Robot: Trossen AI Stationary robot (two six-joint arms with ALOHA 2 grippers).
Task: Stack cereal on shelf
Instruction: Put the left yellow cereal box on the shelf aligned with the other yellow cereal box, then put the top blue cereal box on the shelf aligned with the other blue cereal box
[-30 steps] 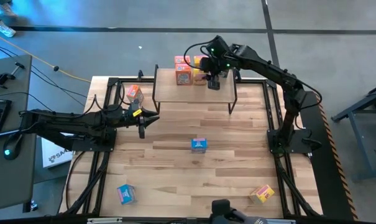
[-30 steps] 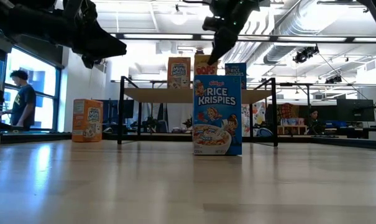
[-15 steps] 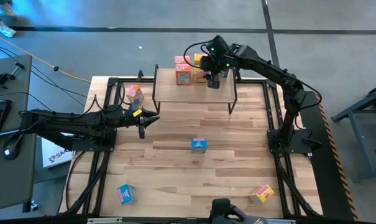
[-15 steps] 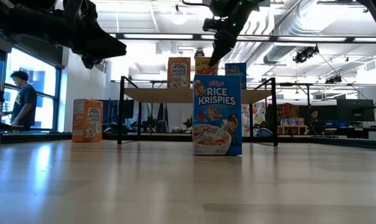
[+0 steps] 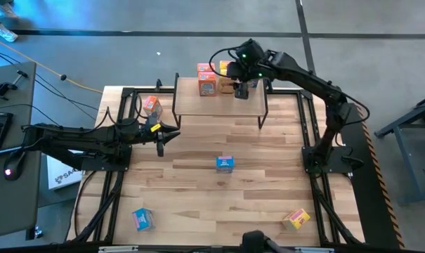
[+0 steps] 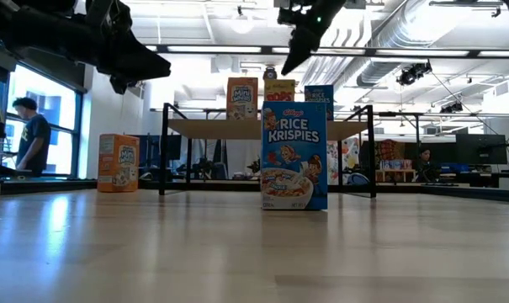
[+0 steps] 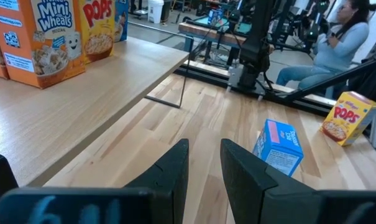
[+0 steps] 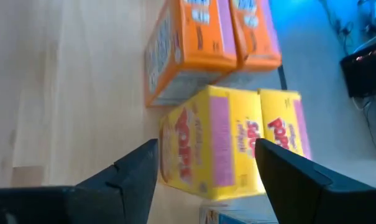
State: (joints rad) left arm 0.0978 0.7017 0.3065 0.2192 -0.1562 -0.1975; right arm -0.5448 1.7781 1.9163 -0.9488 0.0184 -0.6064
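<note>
The shelf (image 5: pixel 219 104) stands at the table's far side and carries upright cereal boxes: two orange (image 8: pixel 194 37), two yellow (image 8: pixel 212 146) and a blue one (image 6: pixel 319 93). My right gripper (image 8: pixel 206 168) hangs open above the nearer yellow box, one finger on each side of it and clear of its top. It also shows in the low view (image 6: pixel 289 61), above the boxes. My left gripper (image 7: pixel 204 149) waits level at the table's left, open by a narrow gap and holding nothing.
Loose boxes stand or lie on the table: an orange one (image 5: pixel 151 105) left of the shelf, a blue one (image 5: pixel 225 164) in the middle, another blue one (image 5: pixel 142 218) near left and a yellow one (image 5: pixel 296 219) near right. A person (image 7: pixel 337 43) sits beyond the table.
My right gripper has risen from the top of the yellow box on the shelf and now hangs clear above it. The box stays upright where it was.
</note>
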